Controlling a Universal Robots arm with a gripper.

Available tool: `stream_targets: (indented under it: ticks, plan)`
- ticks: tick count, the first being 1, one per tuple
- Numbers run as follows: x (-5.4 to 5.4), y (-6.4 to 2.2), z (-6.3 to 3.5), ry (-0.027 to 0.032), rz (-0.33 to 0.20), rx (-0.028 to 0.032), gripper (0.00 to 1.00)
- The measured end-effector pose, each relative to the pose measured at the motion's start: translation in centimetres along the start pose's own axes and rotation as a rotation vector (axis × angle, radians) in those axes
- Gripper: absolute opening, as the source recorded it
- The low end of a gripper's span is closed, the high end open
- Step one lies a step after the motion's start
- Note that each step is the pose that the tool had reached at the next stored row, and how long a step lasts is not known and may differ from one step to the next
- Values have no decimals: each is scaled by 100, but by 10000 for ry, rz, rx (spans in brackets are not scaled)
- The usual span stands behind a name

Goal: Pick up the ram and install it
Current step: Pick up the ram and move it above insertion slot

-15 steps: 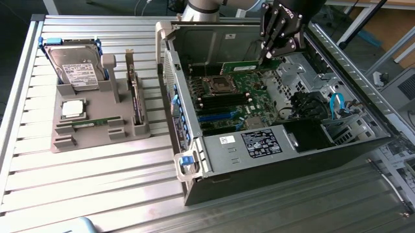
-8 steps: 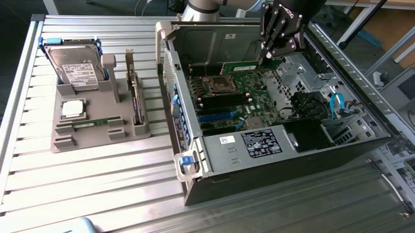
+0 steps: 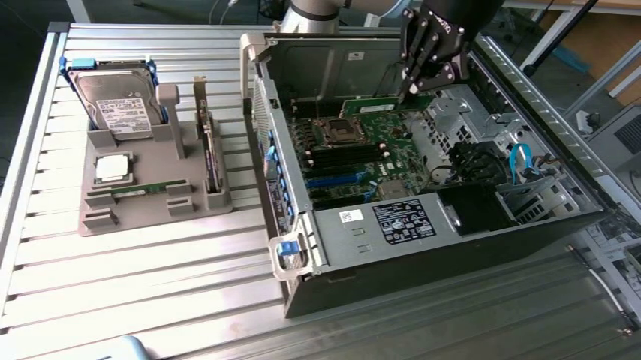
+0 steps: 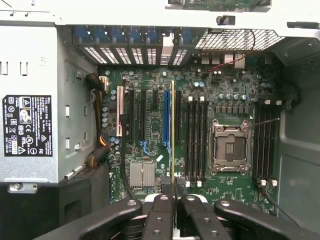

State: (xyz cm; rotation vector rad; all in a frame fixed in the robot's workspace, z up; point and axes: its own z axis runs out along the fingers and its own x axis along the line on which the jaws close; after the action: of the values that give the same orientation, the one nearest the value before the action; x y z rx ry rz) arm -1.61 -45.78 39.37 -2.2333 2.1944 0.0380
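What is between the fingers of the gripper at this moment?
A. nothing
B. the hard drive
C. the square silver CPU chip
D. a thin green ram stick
D: the gripper is closed on the ram, which the wrist view shows edge-on above the motherboard.

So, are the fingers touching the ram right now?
Touching. The wrist view shows the fingers pressed against both faces of the ram, which is seen edge-on as a thin line running out from between them, with no gap.
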Motion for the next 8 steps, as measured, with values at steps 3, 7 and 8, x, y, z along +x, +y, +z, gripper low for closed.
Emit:
stream_targets:
  ticks: [3, 7, 8]
  plan:
    - [1, -1, 38, -1, 0, 1, 12]
    - [2, -1, 81, 1, 0, 1, 12]
    - [2, -1, 90, 1, 0, 1, 12]
